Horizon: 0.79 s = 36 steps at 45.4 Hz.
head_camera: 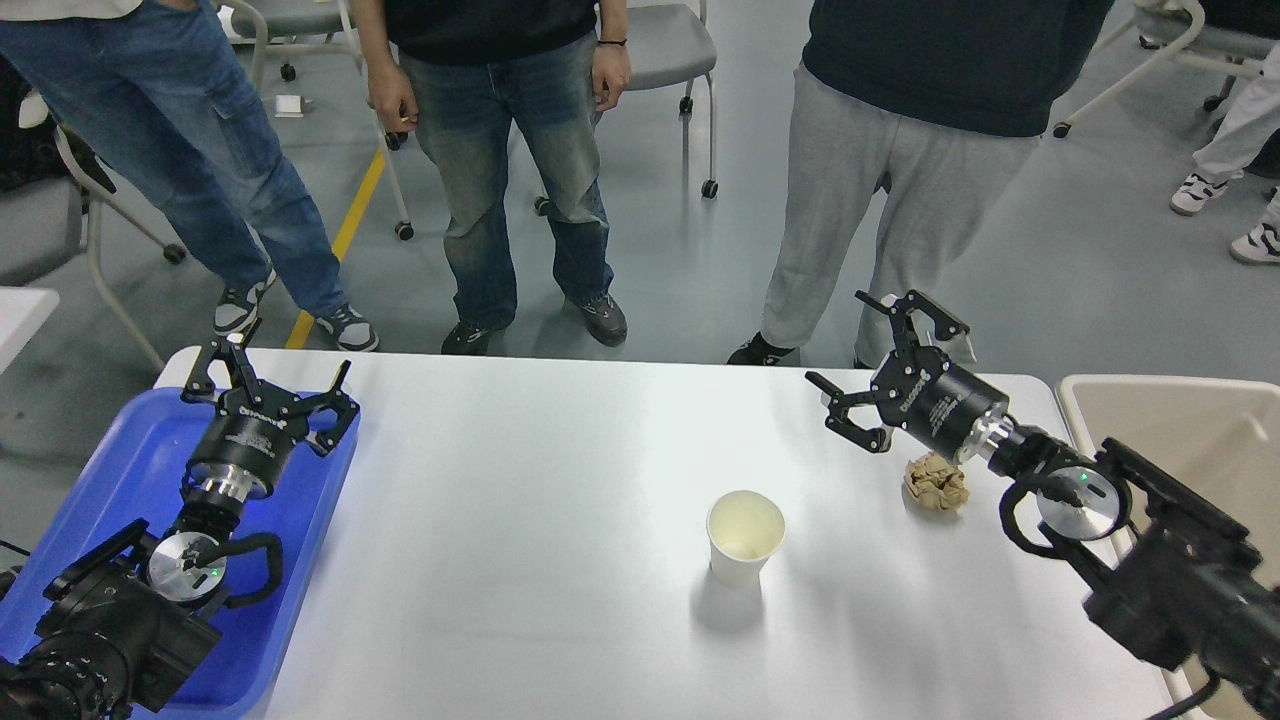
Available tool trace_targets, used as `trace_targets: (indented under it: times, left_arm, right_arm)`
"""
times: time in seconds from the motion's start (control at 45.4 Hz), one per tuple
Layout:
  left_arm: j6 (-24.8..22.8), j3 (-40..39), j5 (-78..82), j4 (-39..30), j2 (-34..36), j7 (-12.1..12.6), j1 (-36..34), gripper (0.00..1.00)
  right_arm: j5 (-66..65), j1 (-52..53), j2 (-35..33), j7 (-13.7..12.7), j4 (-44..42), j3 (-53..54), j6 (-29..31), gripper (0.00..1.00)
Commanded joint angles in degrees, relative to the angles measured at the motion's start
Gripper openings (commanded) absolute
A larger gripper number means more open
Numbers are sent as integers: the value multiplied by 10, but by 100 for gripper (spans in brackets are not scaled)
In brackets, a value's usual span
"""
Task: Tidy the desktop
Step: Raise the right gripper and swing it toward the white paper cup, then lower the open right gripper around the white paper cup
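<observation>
The white desktop (520, 520) fills the middle of the head view. An upright, empty white paper cup (745, 535) stands right of centre. A crumpled brown paper ball (937, 483) lies further right, just under my right arm. My right gripper (868, 352) is open and empty, above the desktop's far right edge, up and left of the paper ball. My left gripper (270, 375) is open and empty, above the far end of the blue tray (110, 470).
A beige bin (1190, 440) stands off the desktop's right edge. Three people stand close behind the far edge, with wheeled chairs behind them. A second white table corner (20, 315) shows at the far left.
</observation>
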Motion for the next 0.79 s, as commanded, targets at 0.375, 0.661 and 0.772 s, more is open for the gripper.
trace_targets:
  times: [0.375,0.661,0.772]
  left_arm:
    - [0,1,0,0,0,0,0,100]
    - [0,0,0,0,0,0,0,100]
    - [0,0,0,0,0,0,0,100]
  right_arm:
    - [-144,144,-264,-61,291,-227,-12,100]
    - [-174,306,-272,-73,344,-427,-18,100]
    - [-177,363,-253,-86,344,-488,-20,100]
